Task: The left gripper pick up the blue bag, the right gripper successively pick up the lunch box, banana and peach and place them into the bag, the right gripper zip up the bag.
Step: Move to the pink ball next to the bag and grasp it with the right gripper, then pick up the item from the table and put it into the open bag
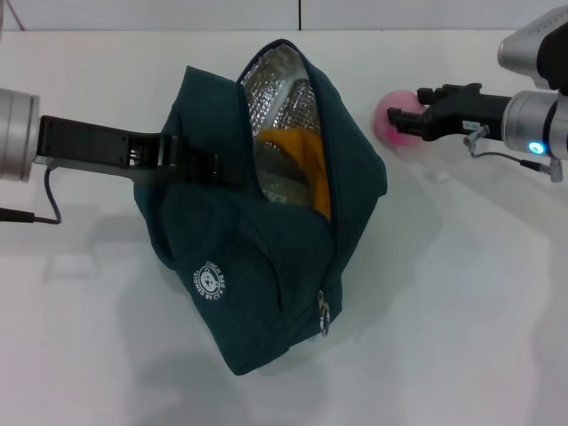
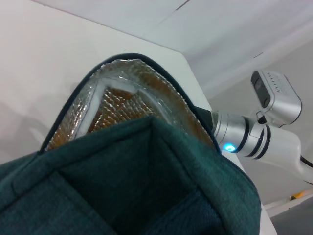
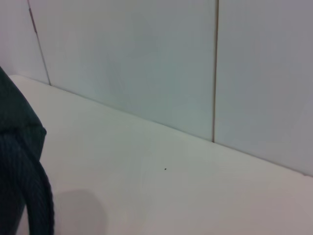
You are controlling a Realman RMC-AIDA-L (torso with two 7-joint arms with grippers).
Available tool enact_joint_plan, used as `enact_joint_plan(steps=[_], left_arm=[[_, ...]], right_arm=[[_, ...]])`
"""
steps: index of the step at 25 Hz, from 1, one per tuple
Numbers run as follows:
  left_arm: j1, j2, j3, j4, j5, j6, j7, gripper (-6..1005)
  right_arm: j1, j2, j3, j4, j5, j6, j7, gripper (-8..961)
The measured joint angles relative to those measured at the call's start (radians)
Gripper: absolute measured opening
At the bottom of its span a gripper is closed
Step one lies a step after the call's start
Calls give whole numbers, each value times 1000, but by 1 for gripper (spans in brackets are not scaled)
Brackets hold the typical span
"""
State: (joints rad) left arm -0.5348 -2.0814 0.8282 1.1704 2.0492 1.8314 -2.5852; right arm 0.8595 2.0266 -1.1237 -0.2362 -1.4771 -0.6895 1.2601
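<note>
The blue bag (image 1: 266,275) lies open in the middle of the white table, its silver foil lining showing. The banana (image 1: 297,155) lies inside it. My left gripper (image 1: 213,167) reaches in from the left and is shut on the bag's left side. The left wrist view shows the bag's fabric (image 2: 146,186) and lining close up. The pink peach (image 1: 395,98) sits on the table to the right of the bag. My right gripper (image 1: 404,111) is at the peach and partly covers it. The lunch box is hidden. The bag's edge also shows in the right wrist view (image 3: 14,147).
The bag's metal zip pull (image 1: 325,319) hangs at its near end, next to the round white logo (image 1: 210,280). A white panelled wall (image 3: 146,58) stands behind the table. My right arm's silver section (image 2: 244,139) shows beyond the bag in the left wrist view.
</note>
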Motion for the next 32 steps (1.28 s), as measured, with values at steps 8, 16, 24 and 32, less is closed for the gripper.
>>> enact_joint_plan(steps=[8,16,24,32], left_arm=[[7,5,-4,1,0,0,0,41],[7,5,-2,4,0,0,0,41],[14,3,-3,6,-2,1,0,41],[22,5,-5,10,-4,4,-1,41]], right_arm=[[-23,0,5,-41,4,4,-1,410],[-29,0,-2,-44,5,5,-1,104],[-38,0,4,-58,5,-9,-1,46],[-175,-5,4,-243,106,-149,4,32]])
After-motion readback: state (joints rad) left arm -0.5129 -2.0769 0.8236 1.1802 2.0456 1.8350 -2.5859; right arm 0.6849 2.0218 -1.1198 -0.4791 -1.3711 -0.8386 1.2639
